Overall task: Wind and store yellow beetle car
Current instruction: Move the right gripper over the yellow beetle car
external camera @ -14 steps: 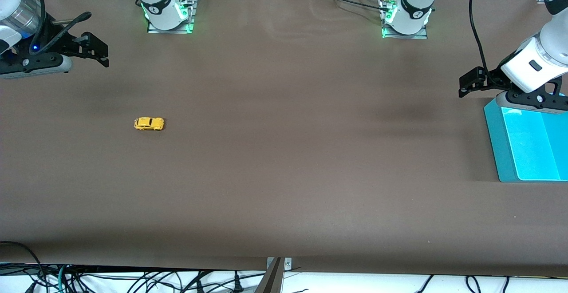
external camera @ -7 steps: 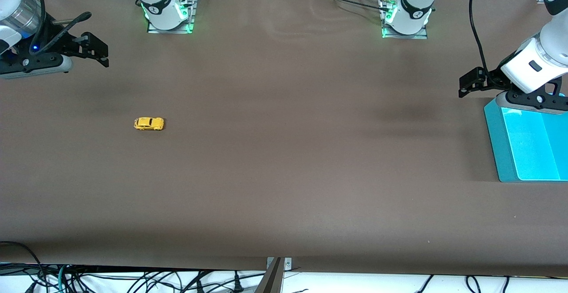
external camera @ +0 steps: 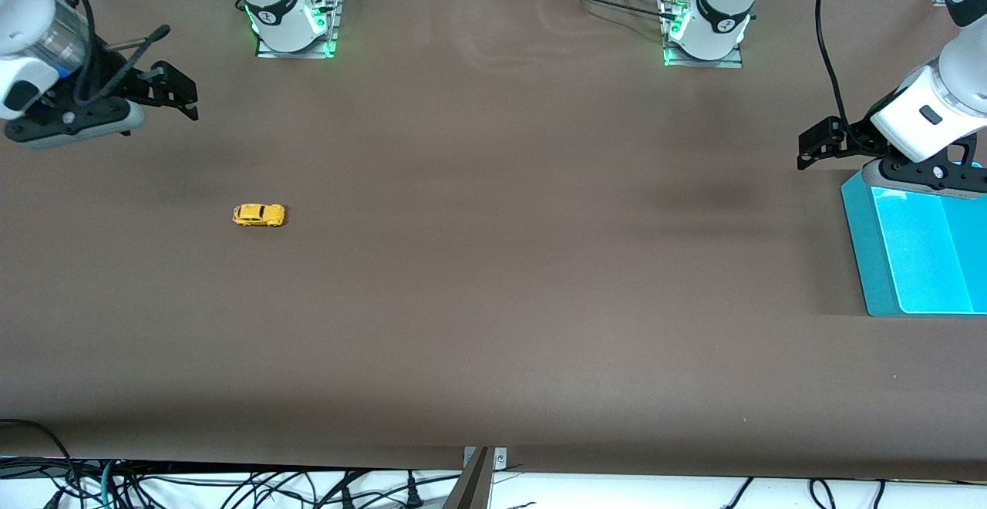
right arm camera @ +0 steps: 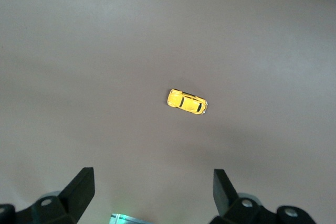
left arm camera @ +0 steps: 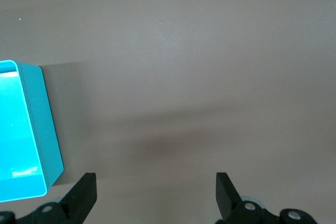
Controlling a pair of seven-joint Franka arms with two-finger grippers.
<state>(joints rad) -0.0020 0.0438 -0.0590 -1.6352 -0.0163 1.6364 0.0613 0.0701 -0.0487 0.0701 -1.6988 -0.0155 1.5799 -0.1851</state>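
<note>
Right gripper (external camera: pixel 182 92) hangs over bare table at its own end, fingers spread, empty. Car (external camera: pixel 259 215) sits on its wheels, apart from the gripper and nearer the front camera. My worry: it is tiny and free-rolling, so an off-centre pinch could nudge it away or tip it. Left gripper (external camera: pixel 819 146) waits, also spread, beside the blue bin (external camera: pixel 860 239).

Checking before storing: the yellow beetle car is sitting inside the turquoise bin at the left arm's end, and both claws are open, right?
Not quite. The front view shows the yellow beetle car on the bare table toward the right arm's end, well apart from the turquoise bin. Both claws are open.
</note>
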